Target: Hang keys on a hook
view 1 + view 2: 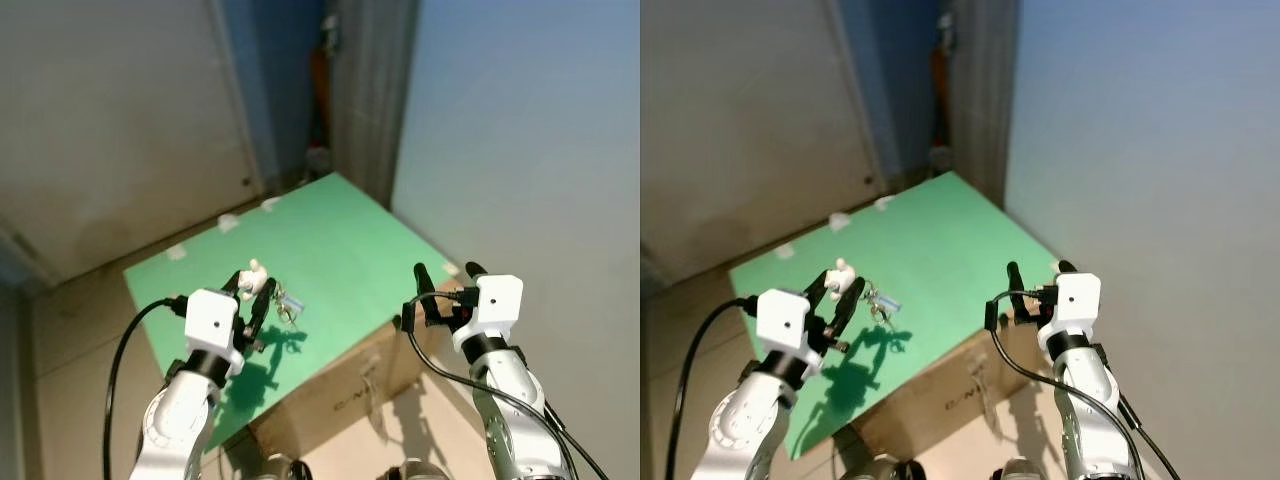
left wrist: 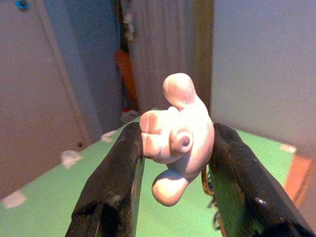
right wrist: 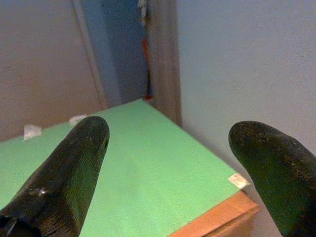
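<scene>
Left gripper [image 1: 252, 289] held the keys [image 1: 287, 306] by the white figure charm [image 2: 176, 136], lifted over the green desk [image 1: 340, 240].
Its jaws were clamped on the charm so the keys dangled free below, probably leaving the ring clear for a hook. Right gripper [image 1: 446, 273] hovered at the desk's right edge, jaws wide apart and empty, likely on standby.

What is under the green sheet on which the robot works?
A brown cardboard box lies under the green sheet; its front side shows. Its top is covered by the sheet, and its contents cannot be seen.
</scene>
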{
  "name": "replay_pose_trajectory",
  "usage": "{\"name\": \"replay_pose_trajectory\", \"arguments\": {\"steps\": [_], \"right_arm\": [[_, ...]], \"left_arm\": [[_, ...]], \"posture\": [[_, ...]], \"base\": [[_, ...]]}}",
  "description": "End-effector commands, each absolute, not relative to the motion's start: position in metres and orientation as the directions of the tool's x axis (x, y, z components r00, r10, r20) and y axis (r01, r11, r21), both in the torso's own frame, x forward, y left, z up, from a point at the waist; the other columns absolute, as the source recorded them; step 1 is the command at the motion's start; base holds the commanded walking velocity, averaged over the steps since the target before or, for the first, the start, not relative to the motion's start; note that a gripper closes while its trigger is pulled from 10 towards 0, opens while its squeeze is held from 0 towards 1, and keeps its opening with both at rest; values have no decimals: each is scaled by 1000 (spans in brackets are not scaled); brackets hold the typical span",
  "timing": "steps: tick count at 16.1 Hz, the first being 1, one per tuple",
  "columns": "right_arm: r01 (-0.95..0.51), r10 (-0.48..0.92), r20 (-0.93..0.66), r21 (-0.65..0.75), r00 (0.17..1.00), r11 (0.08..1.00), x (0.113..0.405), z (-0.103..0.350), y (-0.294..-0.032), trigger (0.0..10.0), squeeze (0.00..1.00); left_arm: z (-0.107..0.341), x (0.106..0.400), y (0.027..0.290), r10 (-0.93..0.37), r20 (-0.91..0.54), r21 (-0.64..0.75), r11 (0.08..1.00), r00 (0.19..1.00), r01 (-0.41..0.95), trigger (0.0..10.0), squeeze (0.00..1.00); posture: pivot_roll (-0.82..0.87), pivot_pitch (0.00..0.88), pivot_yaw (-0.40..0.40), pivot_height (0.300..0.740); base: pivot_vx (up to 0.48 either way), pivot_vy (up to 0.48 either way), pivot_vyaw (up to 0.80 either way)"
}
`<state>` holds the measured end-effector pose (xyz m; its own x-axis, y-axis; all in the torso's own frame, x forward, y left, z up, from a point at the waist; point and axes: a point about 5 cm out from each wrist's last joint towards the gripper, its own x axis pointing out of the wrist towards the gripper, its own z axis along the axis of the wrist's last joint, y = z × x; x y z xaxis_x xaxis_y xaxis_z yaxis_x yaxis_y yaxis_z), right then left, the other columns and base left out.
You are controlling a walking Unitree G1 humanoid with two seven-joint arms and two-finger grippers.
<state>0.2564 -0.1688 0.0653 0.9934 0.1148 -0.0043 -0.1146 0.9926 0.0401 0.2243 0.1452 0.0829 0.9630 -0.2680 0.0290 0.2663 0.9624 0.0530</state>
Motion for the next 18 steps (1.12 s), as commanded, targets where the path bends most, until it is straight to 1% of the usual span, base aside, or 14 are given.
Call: {"name": "replay_pose_trajectory", "arguments": {"steps": [1,4,6,10,16,18], "right_arm": [[-132,130,32,55,991,990,257,73,-167,10000,0],[-122,122,8,56,993,991,236,66,-179,10000,0],[-144,144,-11,36,990,989,232,61,-178,10000,0],[-150,150,2,32,989,988,244,66,-176,10000,0],[-160,161,-20,44,987,986,246,61,-174,10000,0],[-163,164,-21,44,986,986,247,61,-173,10000,0]], "left_arm": [[79,224,151,-236,15,36,971,972,235,0,0],[75,218,157,-209,8,17,978,978,209,0,0],[69,220,160,-201,0,40,979,980,201,0,0],[75,230,152,-231,15,45,972,973,231,0,0],[84,239,154,-249,15,44,968,968,248,0,0],[86,240,150,-272,9,46,961,962,271,0,0]], "posture": [[-185,0,107,740],[-186,0,97,740],[-187,0,99,740],[-193,0,104,740],[-193,0,116,740],[-196,0,120,740]], "base": [[0,0,0],[0,0,0],[0,0,0],[0,0,0],[0,0,0],[0,0,0]]}}
